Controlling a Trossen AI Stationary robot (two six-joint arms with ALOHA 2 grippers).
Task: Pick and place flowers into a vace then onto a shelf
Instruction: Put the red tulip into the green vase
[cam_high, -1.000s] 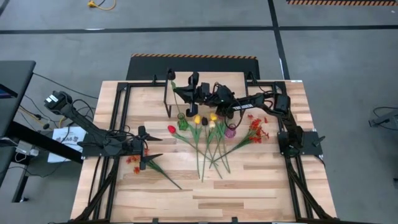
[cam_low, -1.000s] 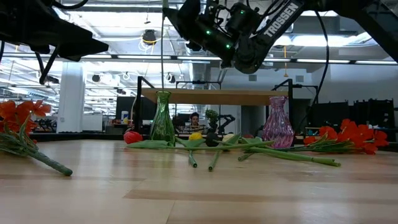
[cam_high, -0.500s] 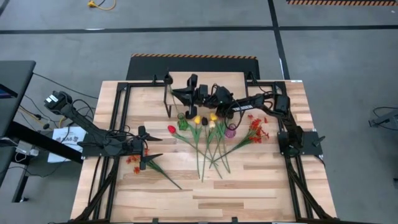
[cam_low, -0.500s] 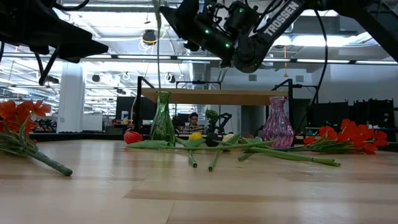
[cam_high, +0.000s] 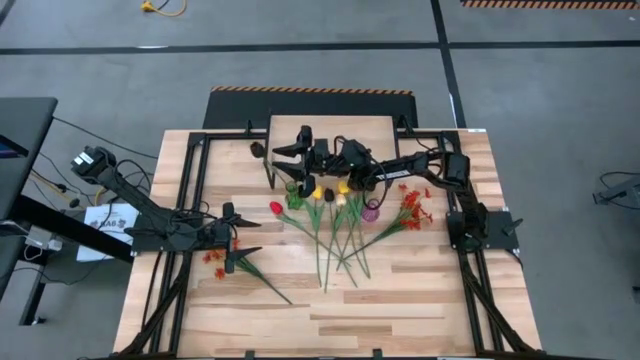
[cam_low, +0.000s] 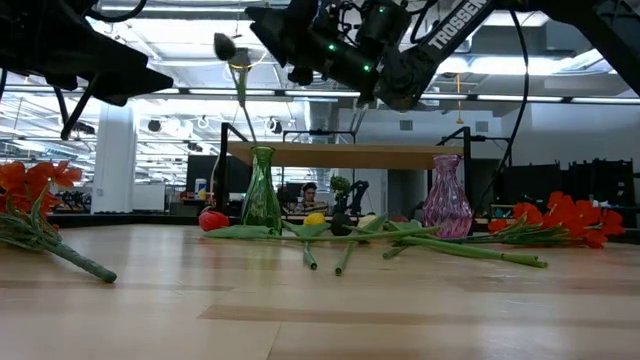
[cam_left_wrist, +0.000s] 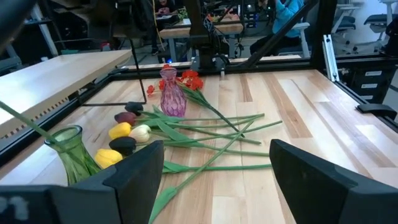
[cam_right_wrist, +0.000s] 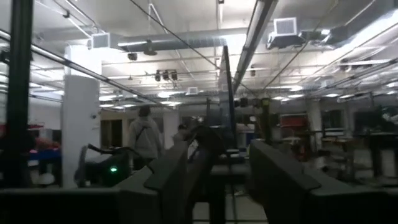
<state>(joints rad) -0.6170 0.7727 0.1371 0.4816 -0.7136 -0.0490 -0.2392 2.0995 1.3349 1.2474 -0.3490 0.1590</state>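
One dark tulip leans in the green vase, let go by the right gripper.

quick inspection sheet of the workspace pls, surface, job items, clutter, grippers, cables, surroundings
Surface: light wood slatted table, bare toward the near edge.
Job's things: tulips lying fanned at mid-table; red-orange sprays, one at the right, one by the left arm; green vase and pink vase upright in front of the shelf.
Clutter: nothing seen on the table.
Grippers: right gripper high above the green vase, opening beside a dark flower whose stem slants down into that vase; left gripper open, low at the table's left.
Cables: wiring along the right arm; loose cables on the floor at left.
Surroundings: open lab; a person stands far behind.
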